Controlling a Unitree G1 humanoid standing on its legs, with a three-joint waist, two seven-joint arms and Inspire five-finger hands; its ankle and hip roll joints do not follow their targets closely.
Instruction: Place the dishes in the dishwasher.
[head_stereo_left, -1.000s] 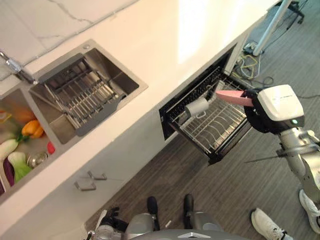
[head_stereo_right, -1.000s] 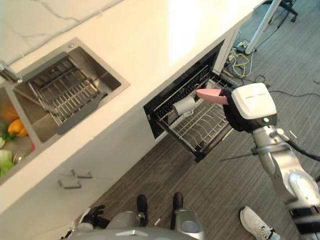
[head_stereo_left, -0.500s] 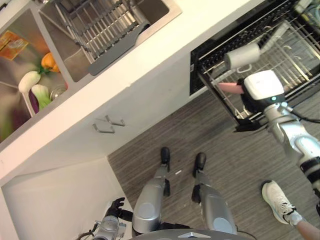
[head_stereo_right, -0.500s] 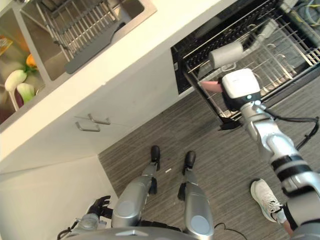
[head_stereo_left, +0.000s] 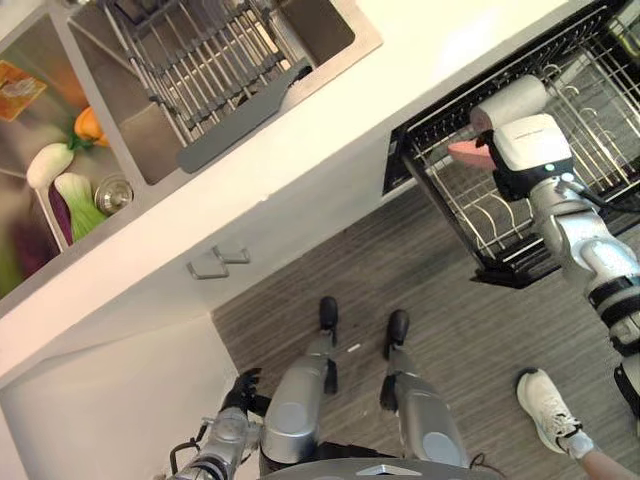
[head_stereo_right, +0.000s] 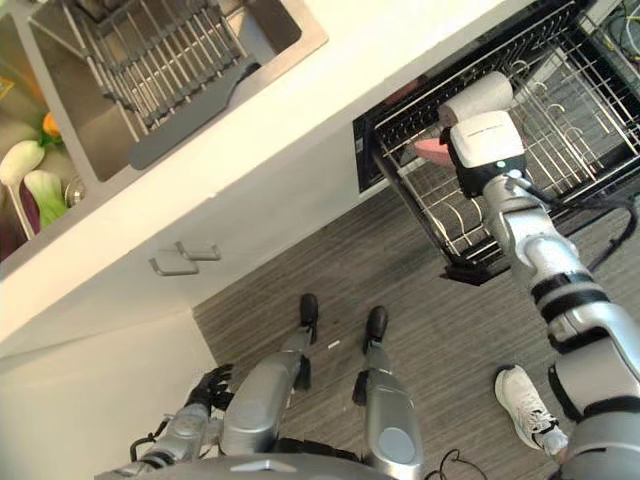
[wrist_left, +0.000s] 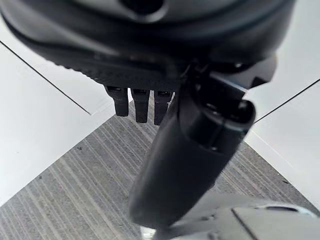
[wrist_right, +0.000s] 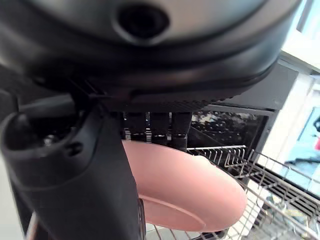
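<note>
My right hand (head_stereo_left: 510, 178) is shut on a pink plate (head_stereo_left: 466, 152), pinched between thumb (wrist_right: 75, 170) and fingers; the right wrist view shows the plate (wrist_right: 185, 190) tilted steeply on edge and sticking out past the fingers. Hand and plate hover over the near left corner of the pulled-out dishwasher rack (head_stereo_left: 470, 215), just beside a white cup (head_stereo_left: 508, 100) lying on its side in it. The wire tines around the cup hold nothing. My left hand (head_stereo_left: 238, 392) hangs low by the white cabinet, fingers relaxed and holding nothing.
A sink in the white counter holds a metal drying rack (head_stereo_left: 200, 60); the basin beside it contains vegetables (head_stereo_left: 60, 185). Cabinet handles (head_stereo_left: 215, 262) sit below the counter. A person's white shoe (head_stereo_left: 548, 408) stands on the grey floor at the right.
The camera has swung, shifting the whole picture. My right hand still holds the pink plate and now sits closer to the white cup, over the rack's corner.
</note>
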